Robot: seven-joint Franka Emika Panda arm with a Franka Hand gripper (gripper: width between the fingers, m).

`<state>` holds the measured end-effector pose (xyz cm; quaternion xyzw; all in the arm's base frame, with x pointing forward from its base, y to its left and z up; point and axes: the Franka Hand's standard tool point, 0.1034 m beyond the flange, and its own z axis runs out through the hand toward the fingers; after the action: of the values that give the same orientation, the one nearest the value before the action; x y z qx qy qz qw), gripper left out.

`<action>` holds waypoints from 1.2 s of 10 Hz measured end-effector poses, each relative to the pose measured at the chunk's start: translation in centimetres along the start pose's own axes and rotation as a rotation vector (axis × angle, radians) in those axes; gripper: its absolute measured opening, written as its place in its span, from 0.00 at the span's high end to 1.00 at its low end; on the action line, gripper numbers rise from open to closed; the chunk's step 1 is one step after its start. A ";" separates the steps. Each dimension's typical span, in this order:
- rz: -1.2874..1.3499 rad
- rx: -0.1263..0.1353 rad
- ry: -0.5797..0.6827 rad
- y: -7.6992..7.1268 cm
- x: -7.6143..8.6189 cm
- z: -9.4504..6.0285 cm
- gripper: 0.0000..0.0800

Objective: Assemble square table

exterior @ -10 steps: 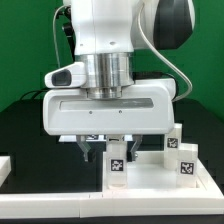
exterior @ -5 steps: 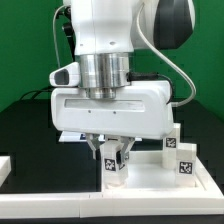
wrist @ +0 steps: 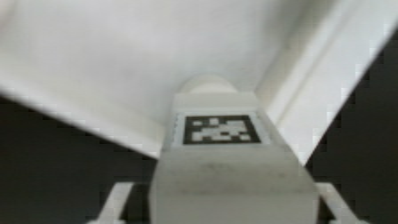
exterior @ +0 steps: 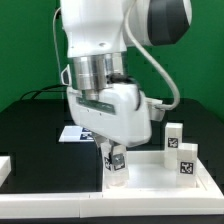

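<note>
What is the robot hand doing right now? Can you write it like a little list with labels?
robot hand: gripper, tilted, jaws closed on a leg
held thing: white peg leg with a black-white tag, standing at a corner of the tabletop
tabletop: white square slab with a raised rim, lying flat on the black table
other legs: two more tagged legs, one at the slab's corner on the exterior view's right, one behind it
wrist view: shows the held leg's tag close up, white slab behind
</note>
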<state>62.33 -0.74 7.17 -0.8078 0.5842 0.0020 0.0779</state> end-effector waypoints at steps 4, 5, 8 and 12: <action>0.494 0.017 -0.022 -0.2 -0.6 0.3 0.64; 0.533 0.016 -0.021 -0.2 -0.6 0.3 0.64; 0.292 -0.012 -0.018 -0.2 -0.9 0.2 0.34; -0.100 -0.020 -0.022 -0.3 -1.0 0.1 0.19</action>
<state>62.35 0.31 7.20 -0.8368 0.5421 0.0129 0.0763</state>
